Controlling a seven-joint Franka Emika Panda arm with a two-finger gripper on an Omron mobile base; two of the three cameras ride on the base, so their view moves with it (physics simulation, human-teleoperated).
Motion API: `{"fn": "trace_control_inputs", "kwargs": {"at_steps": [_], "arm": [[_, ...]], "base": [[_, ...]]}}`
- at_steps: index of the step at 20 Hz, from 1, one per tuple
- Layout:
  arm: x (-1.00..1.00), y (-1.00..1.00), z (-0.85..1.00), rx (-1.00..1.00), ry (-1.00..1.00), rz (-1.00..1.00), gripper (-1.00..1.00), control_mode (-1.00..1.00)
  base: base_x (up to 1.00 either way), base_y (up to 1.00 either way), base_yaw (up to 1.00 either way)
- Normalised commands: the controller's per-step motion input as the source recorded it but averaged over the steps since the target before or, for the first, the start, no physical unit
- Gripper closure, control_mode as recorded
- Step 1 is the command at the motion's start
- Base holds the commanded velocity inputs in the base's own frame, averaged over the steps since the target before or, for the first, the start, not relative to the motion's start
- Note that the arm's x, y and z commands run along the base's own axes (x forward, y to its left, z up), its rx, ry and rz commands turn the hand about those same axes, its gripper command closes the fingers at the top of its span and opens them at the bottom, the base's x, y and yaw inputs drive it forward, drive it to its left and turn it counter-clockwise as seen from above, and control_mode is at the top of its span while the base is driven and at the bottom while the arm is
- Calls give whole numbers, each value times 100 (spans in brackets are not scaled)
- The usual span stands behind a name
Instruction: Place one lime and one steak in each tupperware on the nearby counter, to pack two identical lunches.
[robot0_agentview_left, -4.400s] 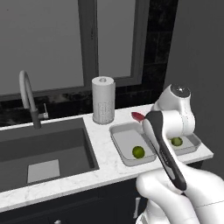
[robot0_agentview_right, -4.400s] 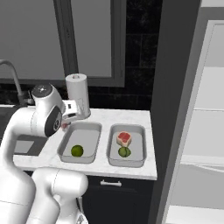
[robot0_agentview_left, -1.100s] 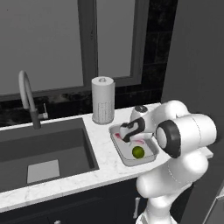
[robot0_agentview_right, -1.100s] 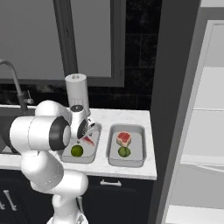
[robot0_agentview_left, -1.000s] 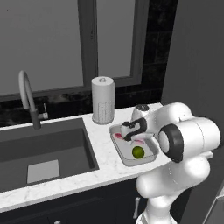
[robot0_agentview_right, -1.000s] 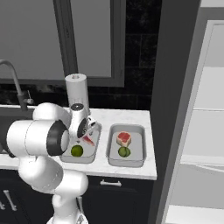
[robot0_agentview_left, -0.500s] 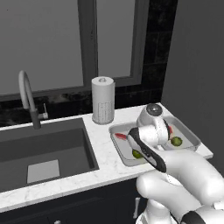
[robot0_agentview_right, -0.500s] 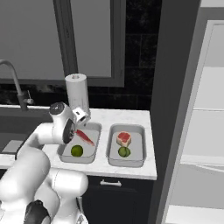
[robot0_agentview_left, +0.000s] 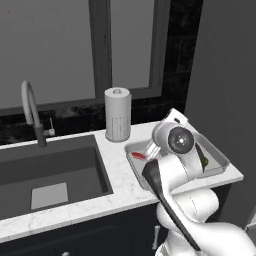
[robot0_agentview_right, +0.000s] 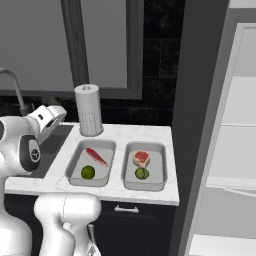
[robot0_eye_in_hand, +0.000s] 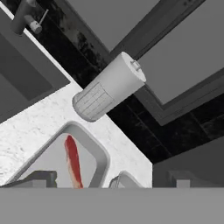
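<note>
The gripper (robot0_eye_in_hand: 107, 183) is wide open and holds nothing. It hangs above the near tub, at the bottom of the hand view.

In the right base view, two tubs sit side by side in the middle of the frame on the white counter (robot0_agentview_right: 120, 135). The left tupperware (robot0_agentview_right: 75, 160) has a thin red steak (robot0_agentview_right: 97, 157) and a lime (robot0_agentview_right: 88, 172). The right tupperware (robot0_agentview_right: 161, 165) has a chunky steak (robot0_agentview_right: 142, 158) and a lime (robot0_agentview_right: 142, 173). So both lunches look packed.

What could go wrong now? The arm is big and bends right over the tubs in the left base view. If it swings low, it could bump a tub and push it toward the counter edge. The paper towel roll (robot0_agentview_right: 88, 109) stands just behind the tubs, at upper left. A wide swing could knock it over. The limes are round, so a bumped tub could make one roll out.
</note>
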Motion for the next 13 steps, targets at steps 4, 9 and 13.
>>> {"fn": "trace_control_inputs", "kwargs": {"at_steps": [4, 9, 13], "arm": [[-95, 46, 62, 0, -34, 0, -100, -100], [-81, 5, 5, 9, -31, 7, -100, -100], [-61, -44, 0, 28, -26, 3, -100, -100]], "base": [[0, 0, 0], [0, 0, 0], [0, 0, 0]]}}
